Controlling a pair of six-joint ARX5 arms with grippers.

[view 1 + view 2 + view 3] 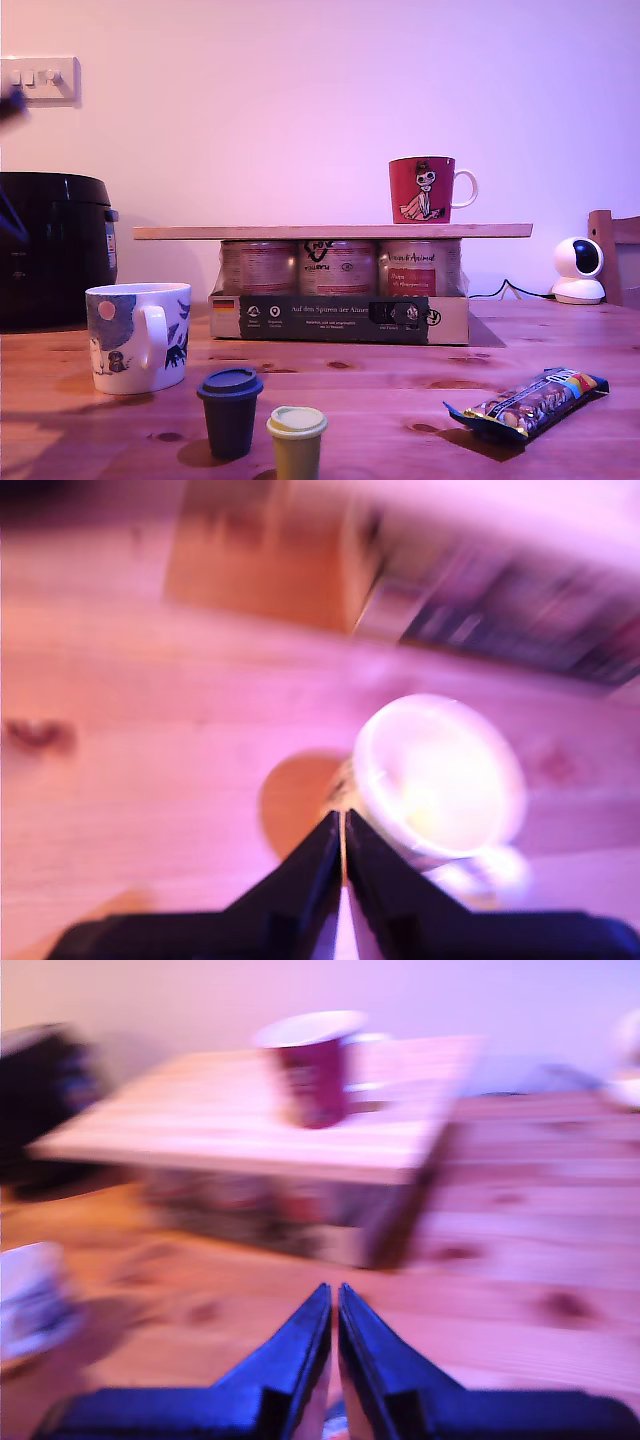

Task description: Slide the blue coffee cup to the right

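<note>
While both wrist views are smeared with blur, we can read the basics. The white cup [138, 337] stands upright on the wooden table [400, 385] at the exterior view's left, handle turned toward that view's right, with a black appliance [55, 250] behind it. Our first gripper [342, 820] has its jaws pressed together with nothing between them, tips just beside the cup's white rim seen from above; we cannot tell whether they touch it. Our second gripper [334, 1295] is also closed and empty, hanging over bare table, apart from the cup and pointing at the red mug [422, 189]. That mug sits on a wooden plank [330, 231] laid across cans in a cardboard tray [340, 318]. Near the exterior view's front edge we see a small dark lidded cup [230, 412] and a yellowish lidded cup [296, 442] just beside it. A snack packet [527, 402] lies toward that view's right, and a white camera [578, 270] sits behind it at the far edge. We cannot place either gripper in the exterior view.
</note>
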